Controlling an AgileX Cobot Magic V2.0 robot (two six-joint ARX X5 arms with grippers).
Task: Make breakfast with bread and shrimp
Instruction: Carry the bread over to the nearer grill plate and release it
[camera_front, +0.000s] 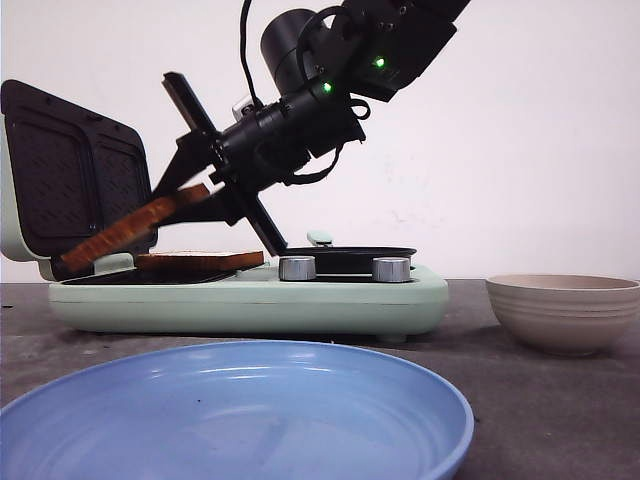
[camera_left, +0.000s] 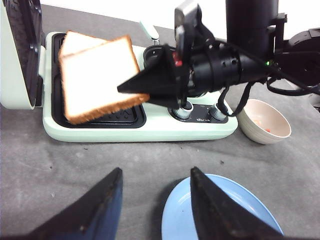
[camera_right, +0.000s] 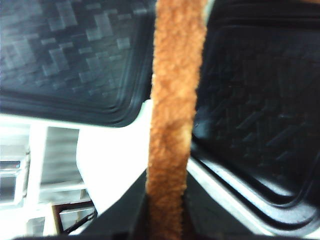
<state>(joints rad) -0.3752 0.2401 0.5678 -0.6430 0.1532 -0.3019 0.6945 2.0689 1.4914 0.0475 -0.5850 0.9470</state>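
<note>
Right gripper (camera_left: 145, 90) is pinching the top bread slice (camera_left: 100, 80) by its edge, tilted, hanging over the empty plate beside the lower slice (camera_front: 198, 261) in the sandwich maker (camera_front: 250, 295). Left gripper (camera_left: 152, 200) sits spread, farther off.

Counting what's on the table

Two bread slices (camera_left: 100, 75) (camera_left: 75, 41), one sandwich maker (camera_front: 250, 295) with two knobs (camera_front: 297, 268) (camera_front: 391, 269), one beige bowl (camera_front: 563, 312), one blue plate (camera_front: 230, 415), two grippers (camera_front: 215, 190) (camera_left: 155, 205).
</note>
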